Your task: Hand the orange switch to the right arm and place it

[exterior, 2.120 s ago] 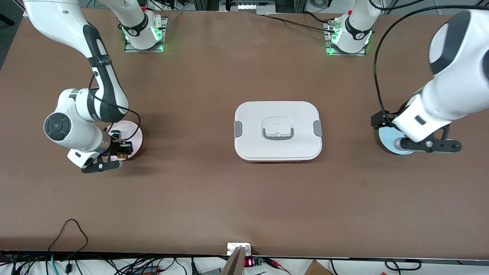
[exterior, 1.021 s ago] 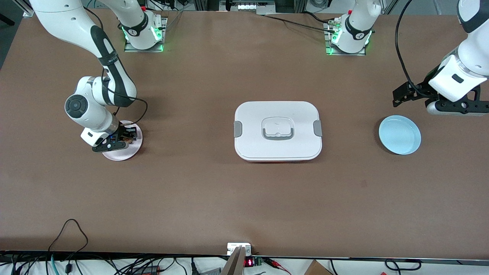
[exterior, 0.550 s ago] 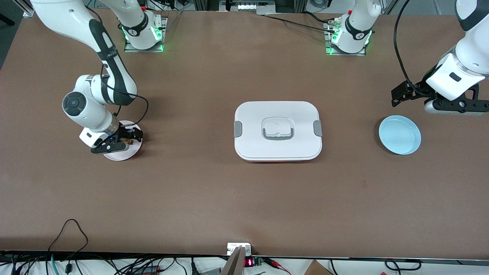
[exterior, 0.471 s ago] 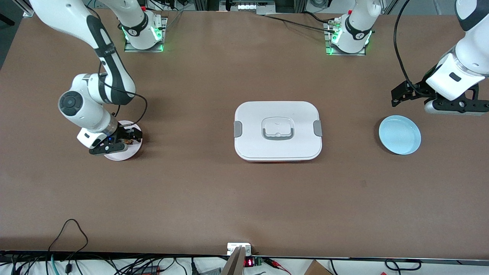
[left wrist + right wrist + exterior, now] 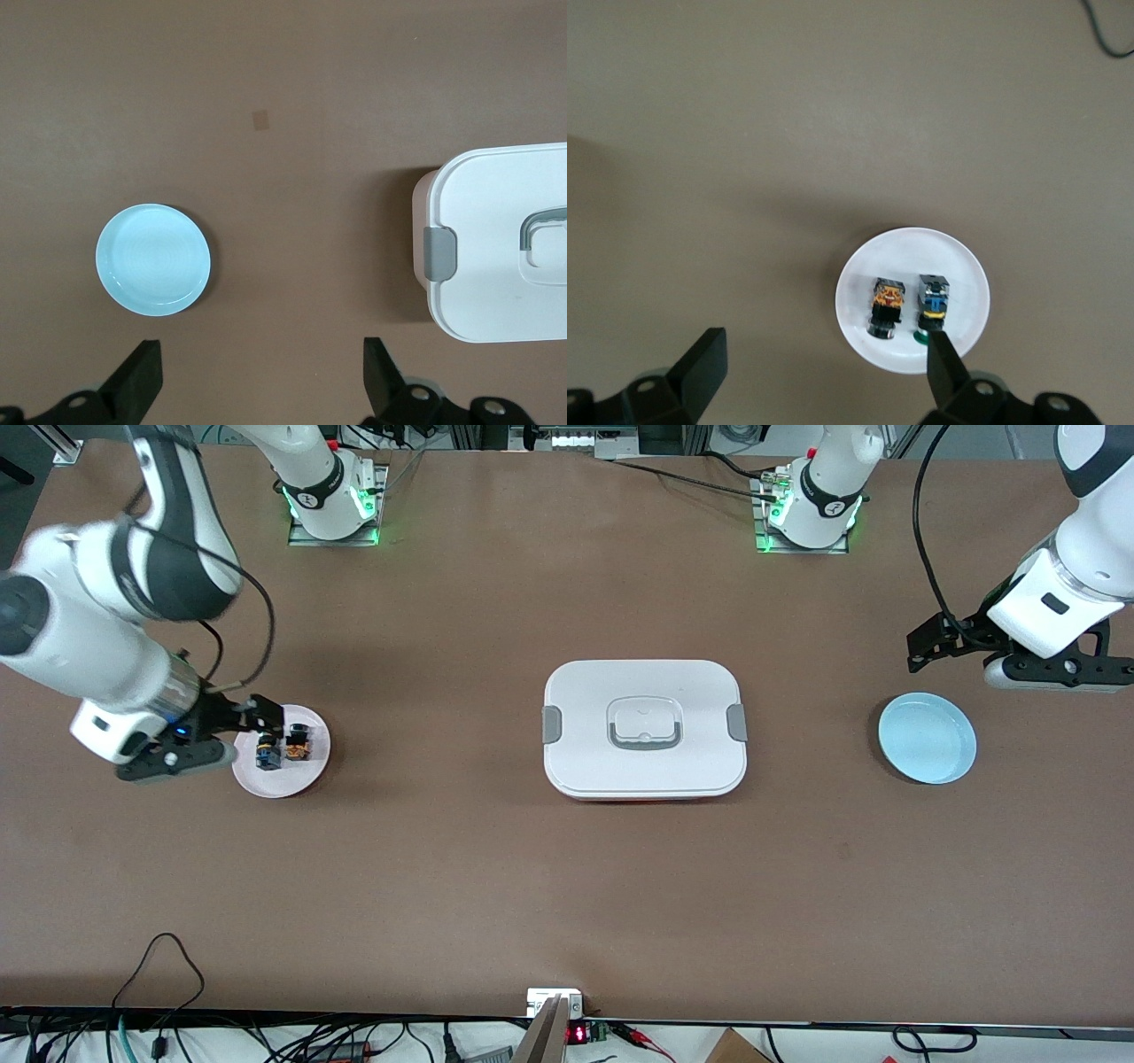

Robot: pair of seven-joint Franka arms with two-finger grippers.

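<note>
Looks placed: your orange switch (image 5: 297,743) sits on the white plate (image 5: 306,775); both grippers' jaws spread, so just retreat.

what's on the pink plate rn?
Two small switches lie side by side on the pink plate: one with orange parts, one with blue and yellow. The orange one's dark end can be made out; the other's cap can't be. The open right gripper partly covers the plate's edge.
</note>
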